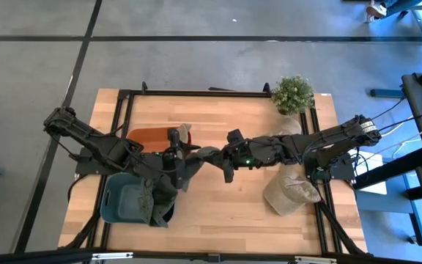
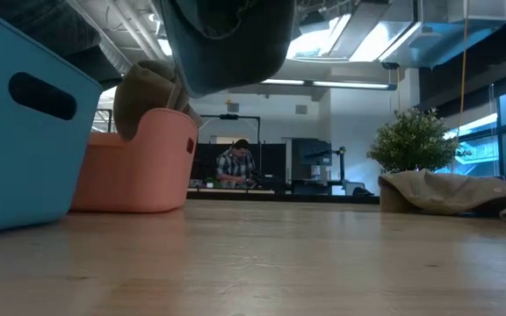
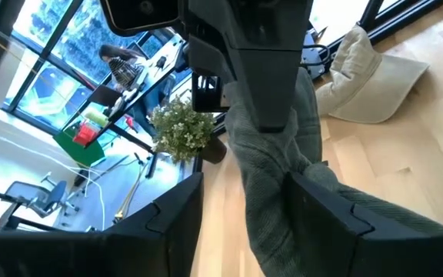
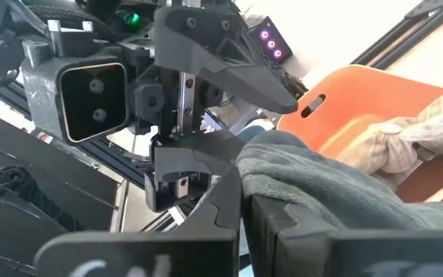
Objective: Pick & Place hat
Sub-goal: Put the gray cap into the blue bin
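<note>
Mid-table, a grey-green fabric hat (image 1: 205,158) hangs clamped in the right gripper (image 1: 226,155), the left gripper (image 1: 184,163) spread around it; orange tub (image 1: 149,137), blue tub (image 1: 117,205) left, beige cap (image 1: 290,194) right

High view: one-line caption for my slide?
Both grippers, left and right, meet on a grey-green hat mid-table, above the wooden table.

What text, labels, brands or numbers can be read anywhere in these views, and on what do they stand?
None can be read.
Right pincer: pale marks along the near edge of its body, cut off by the frame, not legible.
Blue bin, orange bin, grey hat, tan hat: no print visible.
Room equipment behind the table: too far to show any lettering.
</note>
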You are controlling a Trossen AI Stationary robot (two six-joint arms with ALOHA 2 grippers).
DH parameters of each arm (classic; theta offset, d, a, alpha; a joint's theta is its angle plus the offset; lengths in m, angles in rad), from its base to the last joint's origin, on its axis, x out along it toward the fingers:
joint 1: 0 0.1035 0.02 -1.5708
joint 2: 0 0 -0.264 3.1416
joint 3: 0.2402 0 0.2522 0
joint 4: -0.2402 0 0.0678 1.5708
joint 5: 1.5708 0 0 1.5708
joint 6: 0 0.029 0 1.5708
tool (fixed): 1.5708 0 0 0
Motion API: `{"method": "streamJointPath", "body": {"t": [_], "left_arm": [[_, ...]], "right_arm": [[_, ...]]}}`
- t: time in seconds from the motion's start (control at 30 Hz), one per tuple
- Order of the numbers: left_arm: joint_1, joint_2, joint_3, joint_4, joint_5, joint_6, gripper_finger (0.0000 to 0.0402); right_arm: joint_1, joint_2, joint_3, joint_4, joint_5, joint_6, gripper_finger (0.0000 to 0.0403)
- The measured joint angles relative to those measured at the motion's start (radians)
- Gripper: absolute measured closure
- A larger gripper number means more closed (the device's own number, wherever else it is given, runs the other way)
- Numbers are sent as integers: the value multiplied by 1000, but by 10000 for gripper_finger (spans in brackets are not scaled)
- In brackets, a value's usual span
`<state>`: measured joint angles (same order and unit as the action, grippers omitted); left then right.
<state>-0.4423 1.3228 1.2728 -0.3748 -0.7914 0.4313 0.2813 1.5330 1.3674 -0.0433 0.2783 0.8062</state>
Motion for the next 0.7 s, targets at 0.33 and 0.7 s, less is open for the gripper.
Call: {"method": "streamJointPath", "body": {"t": [0.33, 0.7], "left_arm": [[0, 0, 0, 1, -4, 0, 226], [0, 0, 0, 0, 76, 0, 313]], "right_arm": [[0, 0, 0, 2, 0, 0, 396], [0, 0, 0, 3, -4, 0, 396]]}}
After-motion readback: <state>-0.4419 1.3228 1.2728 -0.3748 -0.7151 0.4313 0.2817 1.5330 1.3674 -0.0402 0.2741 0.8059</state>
